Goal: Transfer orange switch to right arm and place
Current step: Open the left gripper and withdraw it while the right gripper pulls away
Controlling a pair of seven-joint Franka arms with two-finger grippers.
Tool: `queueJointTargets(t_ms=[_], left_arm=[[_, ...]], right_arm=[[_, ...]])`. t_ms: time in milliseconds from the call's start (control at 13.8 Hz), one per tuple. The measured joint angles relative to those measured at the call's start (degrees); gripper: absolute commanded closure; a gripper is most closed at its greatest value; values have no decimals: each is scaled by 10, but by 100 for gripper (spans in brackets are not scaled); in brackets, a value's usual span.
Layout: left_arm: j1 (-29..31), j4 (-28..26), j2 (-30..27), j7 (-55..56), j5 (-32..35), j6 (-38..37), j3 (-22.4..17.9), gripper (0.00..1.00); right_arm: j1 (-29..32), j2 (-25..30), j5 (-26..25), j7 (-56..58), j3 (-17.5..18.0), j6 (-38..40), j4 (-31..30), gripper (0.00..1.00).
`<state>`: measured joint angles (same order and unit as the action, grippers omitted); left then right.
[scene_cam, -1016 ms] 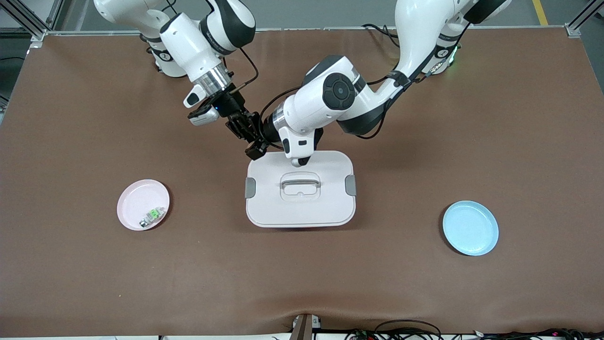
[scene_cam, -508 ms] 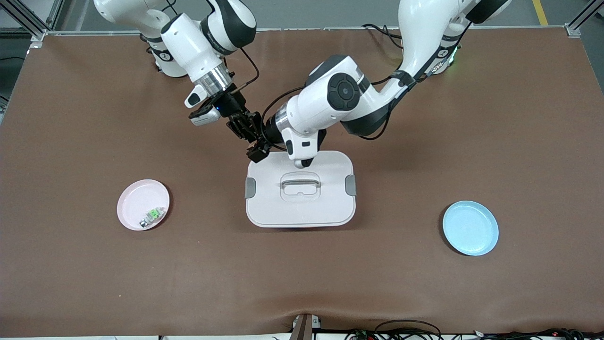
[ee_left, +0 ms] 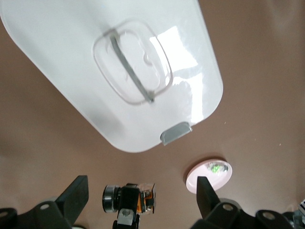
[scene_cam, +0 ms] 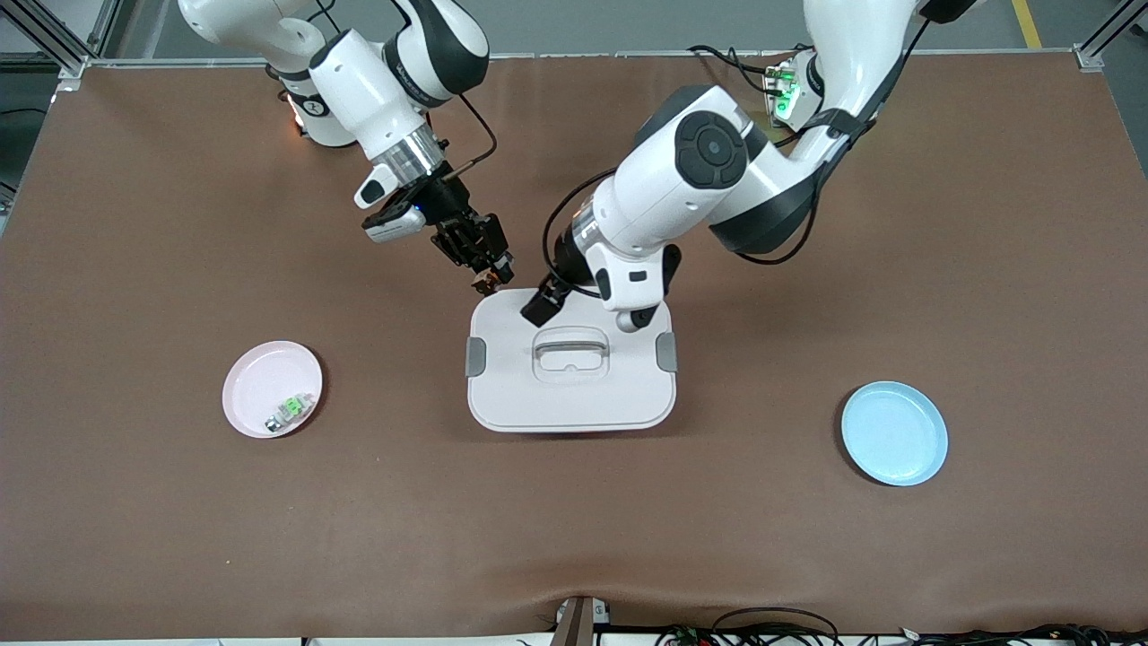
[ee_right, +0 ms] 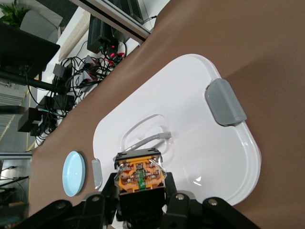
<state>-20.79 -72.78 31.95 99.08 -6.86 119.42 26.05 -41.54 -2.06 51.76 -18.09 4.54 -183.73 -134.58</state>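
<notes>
While the right claw [scene_cam: 487,274] clamps the orange switch [ee_right: 141,175] over the white lidded box's [scene_cam: 570,395] edge nearest the arm bases, the left claw [scene_cam: 541,305] hangs spread wide and empty above that lid. Toward the right arm's end of the counter [scene_cam: 574,529] from the box, a pink plate [scene_cam: 256,381] carries a green-centred switch [scene_cam: 289,410].

Both arms are glossy white shells with black bands at the joints, pretty much twins. The right arm [scene_cam: 377,67] has a silver ribbed ring at the wrist, then a black gripper [scene_cam: 487,269] with a small white-and-grey camera block bolted on at about 9 o'clock of it, tiny blue light on. The left arm [scene_cam: 717,175] has a round black cap with a ring of screws on its elbow, black cables looping off both wrists, and a green light glowing at its base. The left gripper [ee_left: 140,195] has chunky black fingers with silver screws.
</notes>
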Motion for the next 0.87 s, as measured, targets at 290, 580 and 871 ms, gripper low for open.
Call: queueJointTargets(t_ms=[290,580,871], left_arm=[[38,0,-19,-31,73,-49,-2,0],[96,0,-36,-122,91,-101,-4,0],[163,1,-56,-251,124,-149,-5,0]], right_arm=[[0,-7,0,49,0,20,0,100],[1,-7,0,126,-7,47,0,100],[23,-8,0,214,-13,85,0,100]])
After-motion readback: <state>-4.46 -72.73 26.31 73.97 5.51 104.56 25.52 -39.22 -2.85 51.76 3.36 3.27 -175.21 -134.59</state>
